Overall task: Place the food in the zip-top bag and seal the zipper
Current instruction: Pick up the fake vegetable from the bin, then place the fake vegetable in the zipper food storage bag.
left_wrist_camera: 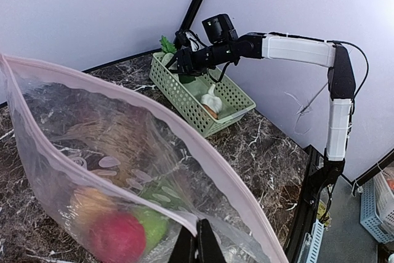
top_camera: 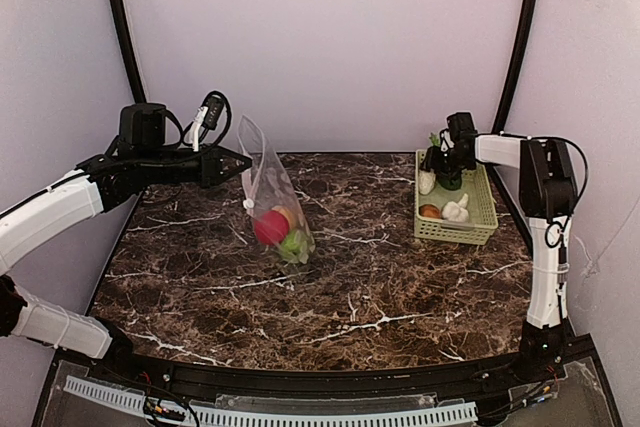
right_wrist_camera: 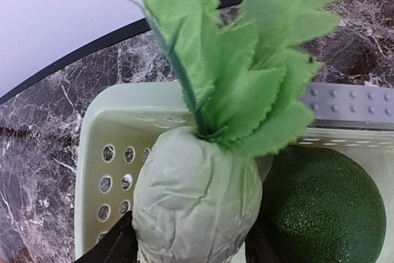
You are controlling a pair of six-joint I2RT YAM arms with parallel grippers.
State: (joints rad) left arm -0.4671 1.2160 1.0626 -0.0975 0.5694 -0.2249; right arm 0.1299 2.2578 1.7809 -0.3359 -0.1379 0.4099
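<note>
My left gripper is shut on the rim of the zip-top bag and holds it up, its mouth gaping. The pinkish zipper curves across the left wrist view above the pinched jaws of that gripper. Inside the bag lie a red apple, a green apple and an orange. My right gripper reaches into the basket. Its fingers press both sides of the white radish, next to a dark green piece.
The pale green lattice basket stands at the back right against the wall and still holds a garlic and a brown piece. A dark marble tabletop lies between bag and basket. Curved black frame rods rise at both back corners.
</note>
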